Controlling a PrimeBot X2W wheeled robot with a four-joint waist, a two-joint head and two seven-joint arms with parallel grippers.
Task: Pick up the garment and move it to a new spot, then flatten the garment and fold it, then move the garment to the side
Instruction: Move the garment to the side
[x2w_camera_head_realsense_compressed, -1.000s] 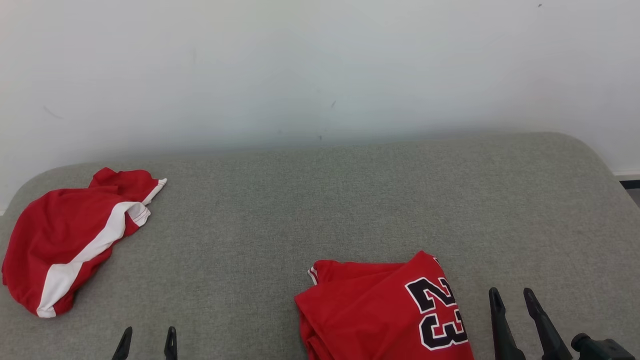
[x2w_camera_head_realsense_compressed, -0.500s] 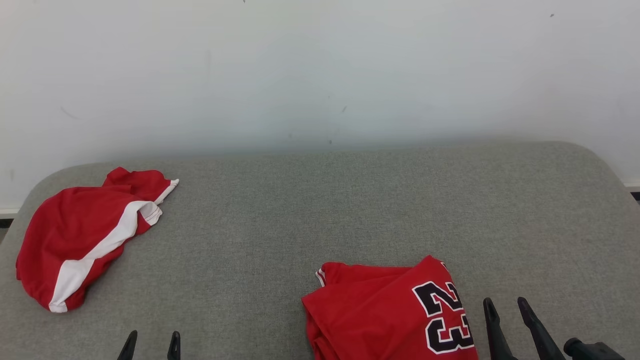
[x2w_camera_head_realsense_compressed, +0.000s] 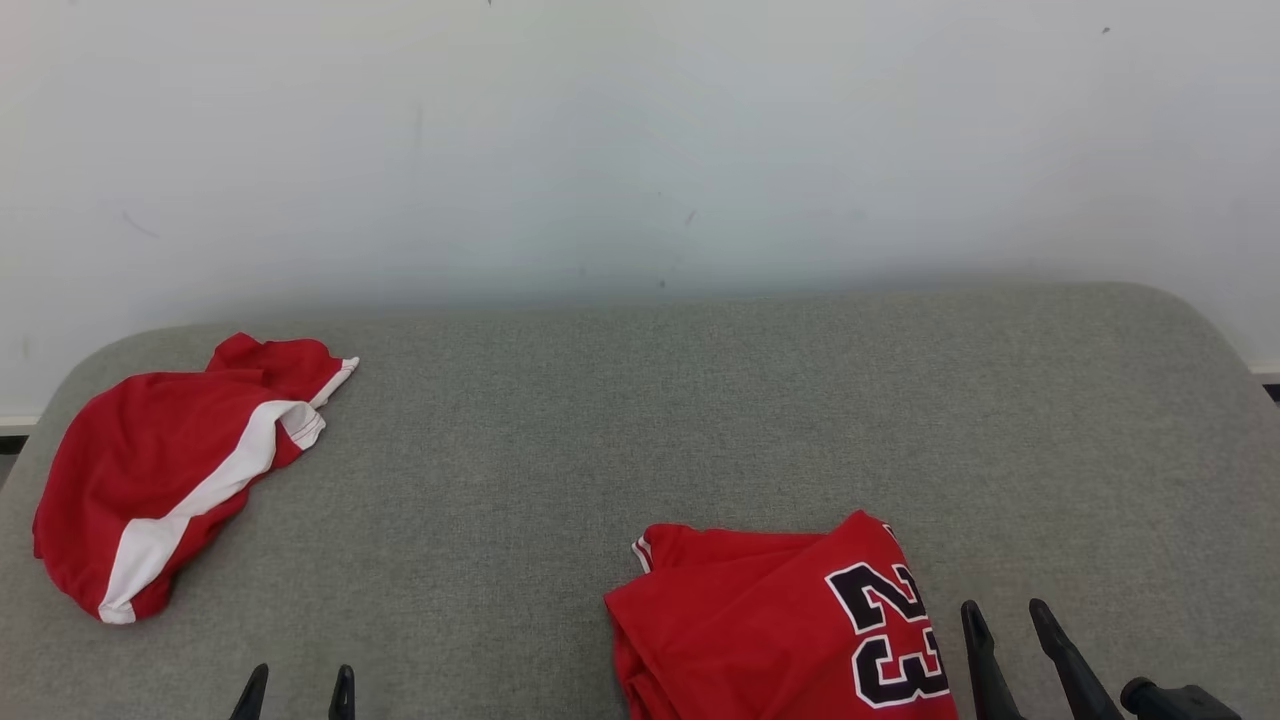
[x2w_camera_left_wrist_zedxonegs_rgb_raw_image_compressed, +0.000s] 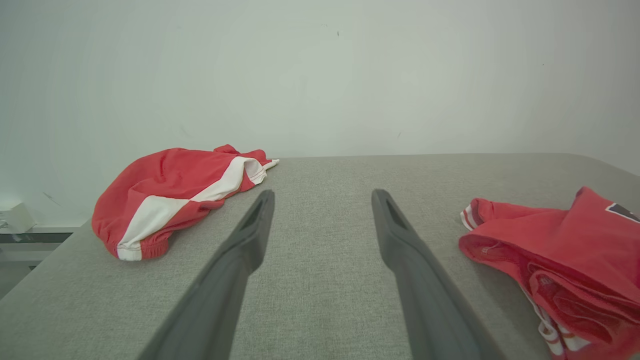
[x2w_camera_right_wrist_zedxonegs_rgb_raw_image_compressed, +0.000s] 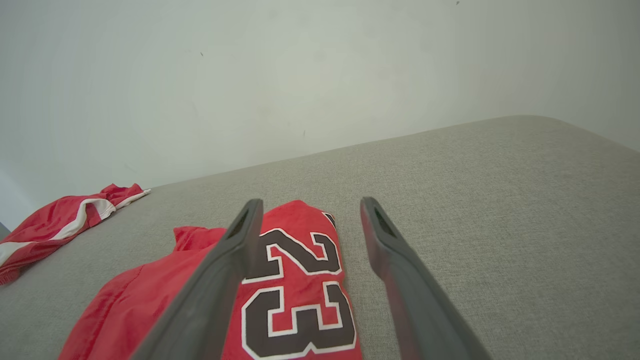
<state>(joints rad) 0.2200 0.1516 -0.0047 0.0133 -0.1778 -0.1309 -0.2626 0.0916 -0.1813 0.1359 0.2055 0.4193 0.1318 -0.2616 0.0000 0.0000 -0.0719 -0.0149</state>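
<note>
Both sets of jaws spread wide, left gripper (x2w_camera_head_realsense_compressed: 300, 676) and right gripper (x2w_camera_head_realsense_compressed: 1003, 612) holding nothing, folded red jersey (x2w_camera_head_realsense_compressed: 760, 630) on the grey bench (x2w_camera_head_realsense_compressed: 700, 420) just left of the right jaws, 23 turned sideways, 2 far, 3 near, full length cropped tbh

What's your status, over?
Left gripper and right gripper open, empty. Jersey bunched near right gripper, untouched. Shorts far left, clear of it.

The head camera has swung a little. The grey fabric-covered bench (x2w_camera_head_realsense_compressed: 600, 420), the crumpled red shorts with a white stripe (x2w_camera_head_realsense_compressed: 150, 450) and the folded red jersey numbered 23 (x2w_camera_head_realsense_compressed: 760, 620) all sit slightly further right in the head view than a second ago. The right gripper (x2w_camera_head_realsense_compressed: 1003, 604) has sunk lower in that view and is nearer the jersey's edge. The left gripper (x2w_camera_head_realsense_compressed: 301, 669) shows slightly less of its tips.
</note>
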